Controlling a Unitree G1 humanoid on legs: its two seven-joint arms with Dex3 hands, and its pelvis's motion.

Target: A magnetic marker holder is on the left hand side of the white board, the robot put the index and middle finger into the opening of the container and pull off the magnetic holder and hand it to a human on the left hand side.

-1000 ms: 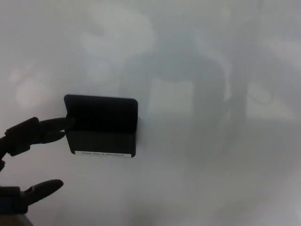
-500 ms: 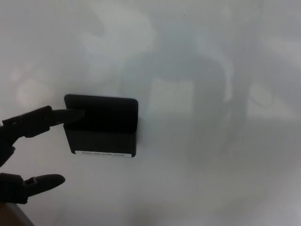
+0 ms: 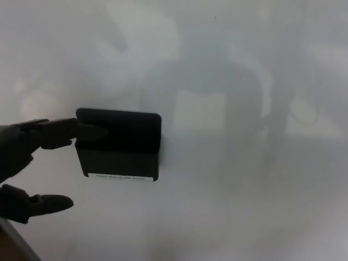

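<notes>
A black magnetic marker holder [image 3: 122,155] clings to the whiteboard [image 3: 228,136] left of centre, with a small white label along its bottom edge. My left hand [image 3: 30,163] comes in from the left edge. Its upper fingers [image 3: 60,132] stretch out level, and their tips reach over the holder's top left corner into its opening. The thumb [image 3: 46,203] hangs apart below, touching nothing. The hand grips nothing. My right hand does not show.
The glossy whiteboard fills the whole view and carries dim reflections of the room and a dark figure at centre. A brown sliver shows at the bottom left corner [image 3: 8,247].
The left hand's upper fingers have straightened and slid rightward, from the holder's left edge to over its top opening. The thumb has stayed below. The holder has not moved.
</notes>
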